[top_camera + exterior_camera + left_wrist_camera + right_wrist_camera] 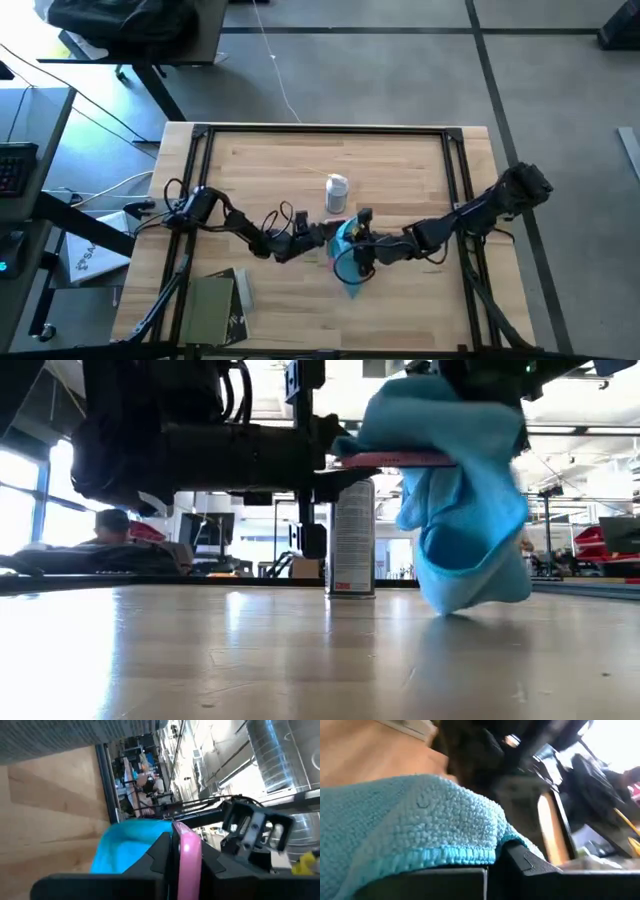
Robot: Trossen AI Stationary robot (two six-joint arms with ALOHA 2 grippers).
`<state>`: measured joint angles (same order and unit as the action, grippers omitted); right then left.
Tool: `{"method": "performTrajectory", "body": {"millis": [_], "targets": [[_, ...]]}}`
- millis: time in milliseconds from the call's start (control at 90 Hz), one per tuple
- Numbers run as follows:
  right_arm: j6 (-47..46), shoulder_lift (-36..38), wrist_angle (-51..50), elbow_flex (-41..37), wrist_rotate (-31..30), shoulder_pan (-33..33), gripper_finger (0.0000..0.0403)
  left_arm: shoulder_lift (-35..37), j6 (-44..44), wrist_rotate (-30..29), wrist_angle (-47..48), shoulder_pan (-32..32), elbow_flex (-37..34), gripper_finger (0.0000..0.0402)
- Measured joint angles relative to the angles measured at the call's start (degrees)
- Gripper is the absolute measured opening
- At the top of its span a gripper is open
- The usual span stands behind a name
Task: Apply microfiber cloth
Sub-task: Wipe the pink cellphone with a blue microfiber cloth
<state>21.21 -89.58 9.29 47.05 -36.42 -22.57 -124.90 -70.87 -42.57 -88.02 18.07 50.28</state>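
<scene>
- Writing on the white bottle (351, 538): not legible.
- My right gripper (362, 250) is clamped on the microfiber cloth (462, 500), hanging lengthwise downward.
- My left gripper (186, 851) pinches a flat pink object (189, 862), held level.

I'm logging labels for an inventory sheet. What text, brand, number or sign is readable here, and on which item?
None can be read.
White bottle: label print with a red band near its base, too blurred.
Dark booklet at the table's front left: pale marks, too small.
White sheet off the table's left edge: lettering too small.

Grey tiled floor (400, 70), desk w/ keyboard (12, 168) at left, bright windows (20, 500) behind.
</scene>
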Motion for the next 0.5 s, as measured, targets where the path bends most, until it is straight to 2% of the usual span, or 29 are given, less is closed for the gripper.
{"method": "performTrajectory", "body": {"millis": [200,500], "targets": [[-0.41,2.98,-6.61,-0.08,-5.2,-0.2,0.0,-0.02,-0.43,0.14,-0.13,0.16,0.0,0.0026],[0.15,12.92,-22.83,-0.39,-12.11,-0.81,0.0,0.26,-0.57,2.42,-1.96,0.53,0.15,0.0026]]}}
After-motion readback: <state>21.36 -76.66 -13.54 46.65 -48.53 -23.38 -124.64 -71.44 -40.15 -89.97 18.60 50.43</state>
